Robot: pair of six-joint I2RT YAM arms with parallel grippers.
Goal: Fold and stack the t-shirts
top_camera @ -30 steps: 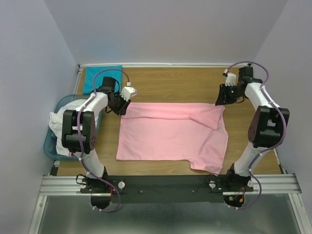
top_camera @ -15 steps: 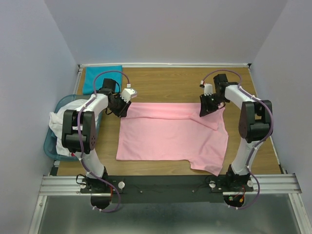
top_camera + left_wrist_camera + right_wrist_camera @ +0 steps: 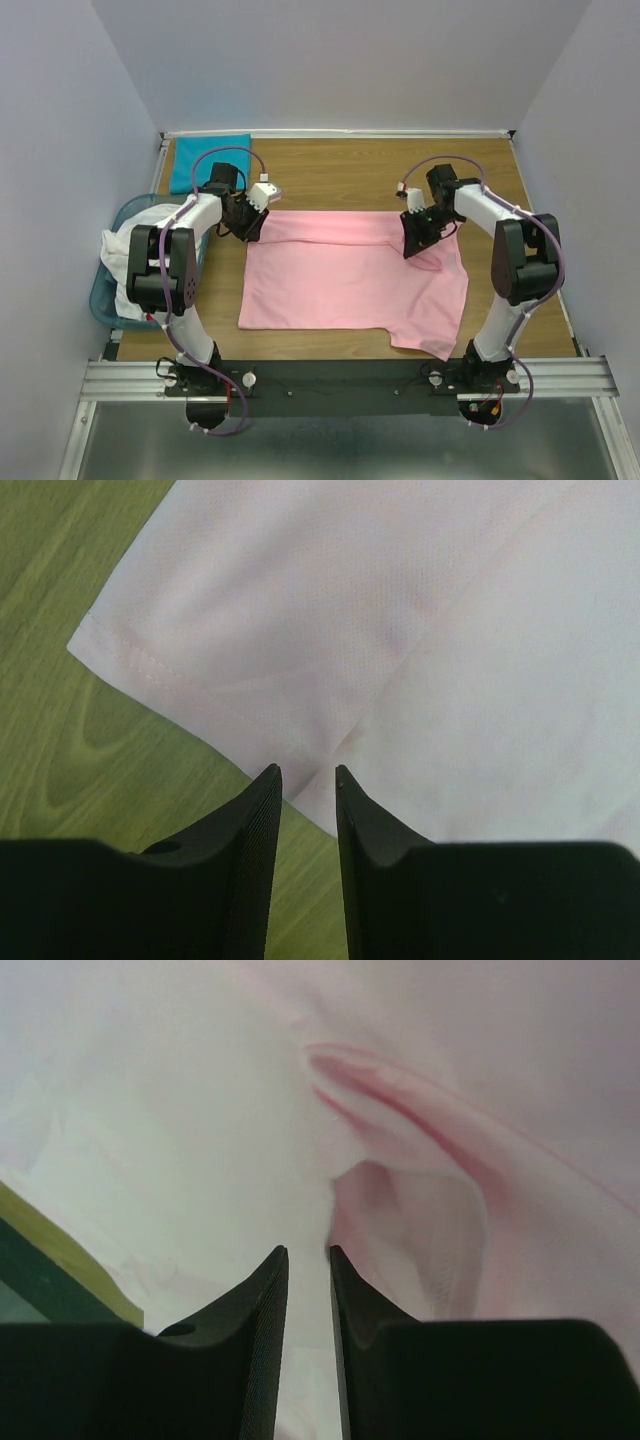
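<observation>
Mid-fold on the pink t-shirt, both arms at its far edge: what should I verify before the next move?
1. Left gripper at the far-left corner of the pink t-shirt: ok.
2. Left jaws pinching cloth: cannot tell, a narrow gap shows.
3. Right gripper over the rumpled far-right sleeve: ok.
4. Right jaws holding cloth: cannot tell.
5. Teal t-shirt and basket lie clear of the pink one: ok.

The pink t-shirt (image 3: 350, 280) is plain light pink, the teal t-shirt (image 3: 208, 160) is plain blue-green, the heap of shirts (image 3: 120, 250) is white, the basket (image 3: 103, 298) is light blue, the table (image 3: 340, 170) is brown with wavy wood lines, and the arms (image 3: 195, 212) are white and black with purple cables (image 3: 230, 149).
</observation>
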